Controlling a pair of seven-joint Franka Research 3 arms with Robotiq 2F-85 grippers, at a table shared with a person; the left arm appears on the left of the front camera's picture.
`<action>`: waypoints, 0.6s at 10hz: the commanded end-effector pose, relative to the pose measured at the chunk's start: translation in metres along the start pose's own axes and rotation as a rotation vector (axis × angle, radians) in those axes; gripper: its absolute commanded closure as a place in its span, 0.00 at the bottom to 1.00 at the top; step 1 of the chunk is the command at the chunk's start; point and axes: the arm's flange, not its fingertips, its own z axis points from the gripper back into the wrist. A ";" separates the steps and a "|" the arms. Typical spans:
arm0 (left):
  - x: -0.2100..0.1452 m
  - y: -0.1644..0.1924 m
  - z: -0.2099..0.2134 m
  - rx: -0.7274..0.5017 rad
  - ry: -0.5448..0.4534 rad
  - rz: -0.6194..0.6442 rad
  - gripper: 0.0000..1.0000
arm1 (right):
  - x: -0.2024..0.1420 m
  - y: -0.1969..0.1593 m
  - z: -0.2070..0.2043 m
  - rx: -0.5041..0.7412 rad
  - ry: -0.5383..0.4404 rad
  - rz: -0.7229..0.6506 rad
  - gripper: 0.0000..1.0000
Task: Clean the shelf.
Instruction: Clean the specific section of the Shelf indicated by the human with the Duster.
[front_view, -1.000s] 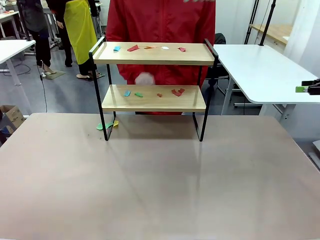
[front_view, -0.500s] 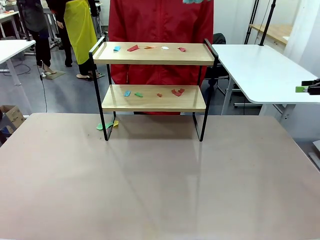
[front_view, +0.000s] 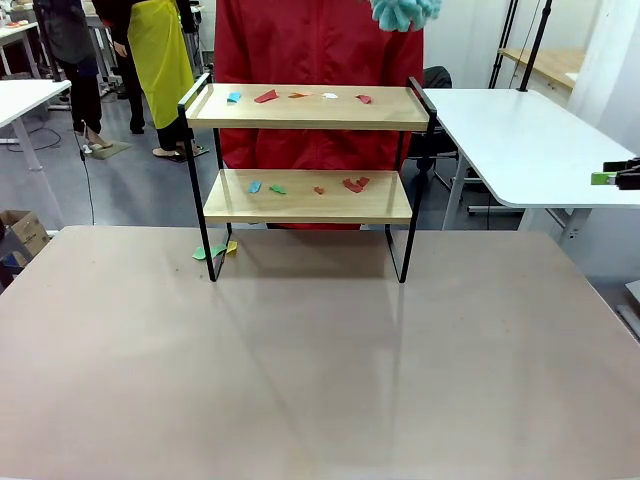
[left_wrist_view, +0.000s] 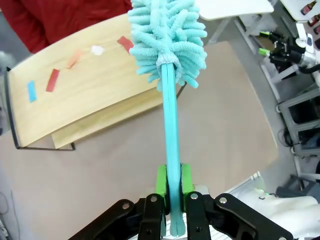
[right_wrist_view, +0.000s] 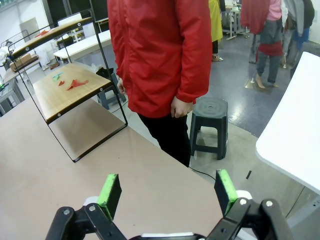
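Wooden two-tier black-framed shelf (front_view: 305, 121) stands at the far edge of the beige table (front_view: 300, 380): likely light, rigid, tippable; brace a side rail (front_view: 421, 98). The left gripper (left_wrist_view: 173, 181) clamps the handle of the teal chenille duster (left_wrist_view: 167, 45); the right gripper (right_wrist_view: 167, 194) has its jaws apart.

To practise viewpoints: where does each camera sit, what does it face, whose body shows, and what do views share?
Front: between the arms, facing the shelf and the person across the table.
Left wrist: above, looking down the left gripper, shut on the duster.
Right wrist: beside the table, right gripper open, facing the person.
Shared: the shelf.
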 end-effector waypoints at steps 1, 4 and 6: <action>0.002 0.001 -0.009 0.004 0.011 0.001 0.87 | 0.001 0.002 0.000 0.001 0.002 0.003 0.00; -0.016 -0.047 -0.047 0.017 -0.044 0.199 0.87 | 0.001 0.002 0.000 0.001 0.002 0.003 0.00; -0.012 -0.062 -0.071 0.062 -0.061 0.279 0.87 | 0.001 0.002 0.000 0.001 0.002 0.003 0.00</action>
